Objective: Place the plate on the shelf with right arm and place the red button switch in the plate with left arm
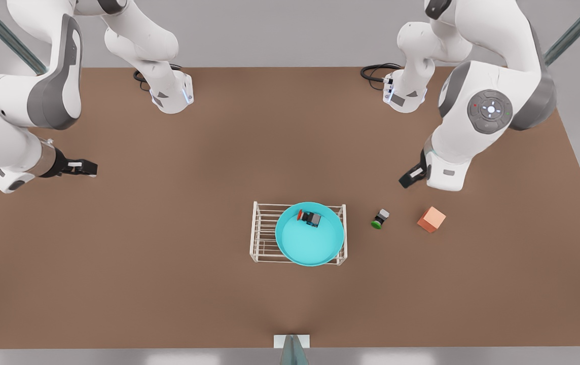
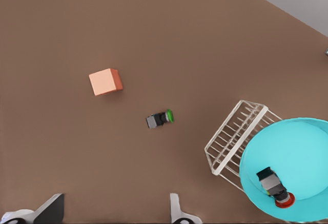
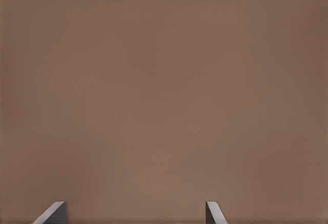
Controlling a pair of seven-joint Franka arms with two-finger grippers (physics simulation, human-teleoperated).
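Observation:
The turquoise plate (image 1: 310, 243) rests on the white wire shelf (image 1: 264, 233) at mid table, covering the shelf's half toward the front view's right. The red button switch (image 1: 309, 218) lies on its side inside the plate, near the far rim. My left gripper (image 1: 407, 178) hangs open and empty at the front view's right, above the table beyond the green switch. In the left wrist view, its fingertips (image 2: 177, 211) sit to the left of the plate (image 2: 302, 152), the red button switch (image 2: 275, 187) and the shelf (image 2: 233, 137). My right gripper (image 1: 89, 168) waits open and empty at the front view's left, over bare table (image 3: 164, 80).
A green-capped switch (image 1: 380, 219) and an orange cube (image 1: 431, 219) lie on the brown table to the front view's right of the shelf. Both arm bases (image 1: 171, 94) with cables stand at the back edge.

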